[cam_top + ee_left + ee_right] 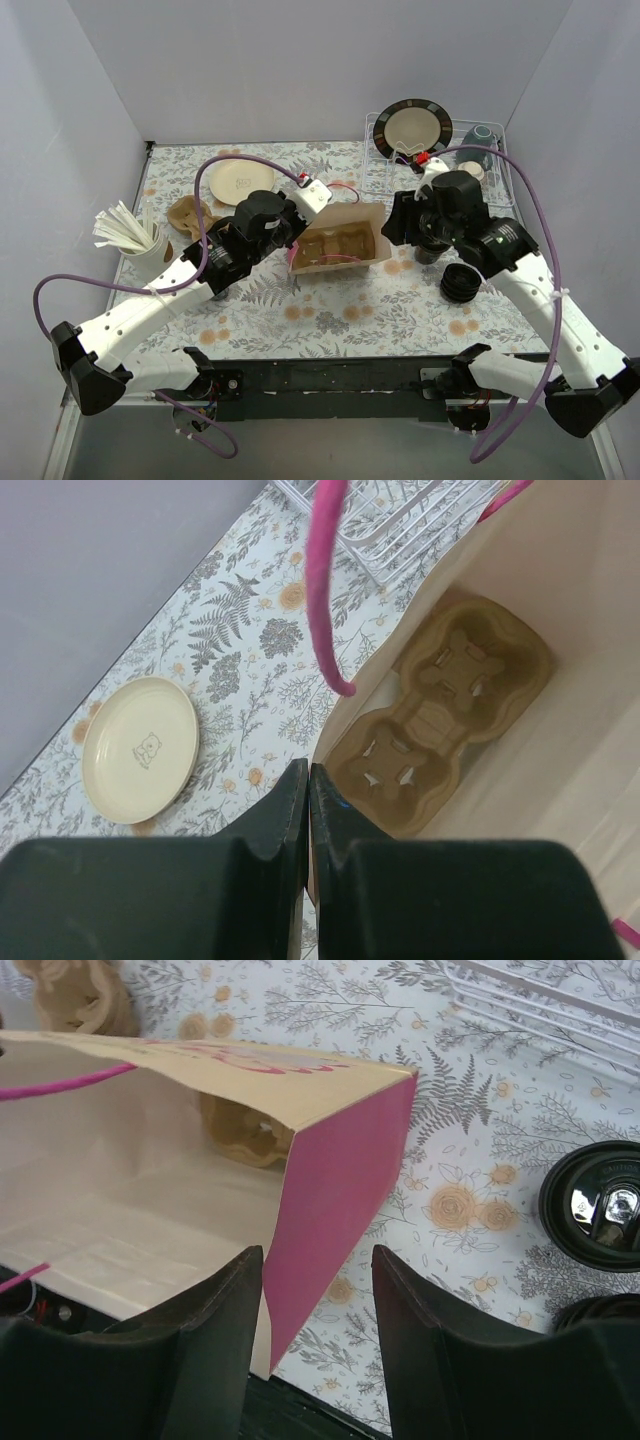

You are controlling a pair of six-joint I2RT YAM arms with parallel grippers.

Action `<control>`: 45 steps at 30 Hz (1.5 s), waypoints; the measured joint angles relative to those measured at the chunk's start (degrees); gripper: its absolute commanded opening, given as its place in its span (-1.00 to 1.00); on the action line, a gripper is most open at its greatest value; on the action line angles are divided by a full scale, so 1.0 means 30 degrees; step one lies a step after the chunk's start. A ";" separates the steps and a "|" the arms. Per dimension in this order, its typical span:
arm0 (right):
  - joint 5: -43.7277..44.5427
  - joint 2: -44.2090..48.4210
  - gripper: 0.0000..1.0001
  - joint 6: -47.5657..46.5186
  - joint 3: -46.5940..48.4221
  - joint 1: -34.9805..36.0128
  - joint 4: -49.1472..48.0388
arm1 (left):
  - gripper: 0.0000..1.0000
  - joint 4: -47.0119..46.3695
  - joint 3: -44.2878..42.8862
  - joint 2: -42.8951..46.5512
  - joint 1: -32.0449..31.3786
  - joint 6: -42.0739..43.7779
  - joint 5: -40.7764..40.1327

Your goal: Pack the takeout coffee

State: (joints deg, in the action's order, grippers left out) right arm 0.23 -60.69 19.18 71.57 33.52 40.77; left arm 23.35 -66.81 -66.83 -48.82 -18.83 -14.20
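Paper bag (150, 1210) rim pinched in left tool (308, 772); right tool (318, 1260) jaws apart, bag's pink side between.

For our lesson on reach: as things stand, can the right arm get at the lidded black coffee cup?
Probably yes. The takeout coffee stands unobstructed beside the right gripper, whose open jaws straddle the paper bag's corner; it must clear that first.

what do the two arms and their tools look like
The left arm and right arm have white links, black joints and black bases. A purple cable loops along each. The left tool and right tool have plain black fingers, thick and tapering towards the tips.
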 measured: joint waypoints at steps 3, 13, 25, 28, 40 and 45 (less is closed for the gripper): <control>0.0641 -0.1231 -0.05 0.0058 0.0736 0.0000 0.0517 | -1.00 -0.0007 0.0000 0.0000 0.0000 -0.0342 0.0007; 0.1384 -0.3038 -0.97 0.0109 0.1836 0.0306 0.1173 | -0.30 0.0131 0.0211 0.0321 0.0000 -0.1086 0.1472; 0.1137 -0.2295 -0.97 0.0197 0.1472 0.0372 0.0911 | -0.28 0.2317 0.0211 0.0342 0.1064 -0.0714 0.4510; 0.0911 -0.1974 -0.97 0.0211 0.0831 0.0372 0.0714 | -0.74 0.2426 0.0073 0.0291 0.1770 -0.0495 0.5486; 0.0080 0.0036 -0.97 -0.0044 -0.1078 0.0386 -0.1384 | -1.00 0.3045 -0.0517 -0.0066 0.1989 -0.1144 0.8364; 0.0721 -0.0852 -0.97 -0.0153 0.0576 0.0386 -0.1275 | -1.00 0.2572 -0.0459 0.0146 0.1989 -0.1566 0.8364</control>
State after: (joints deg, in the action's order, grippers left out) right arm 2.39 -63.24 18.72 73.30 34.68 36.95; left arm 31.07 -68.18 -66.39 -42.85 -23.53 10.90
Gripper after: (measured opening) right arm 0.023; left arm 0.020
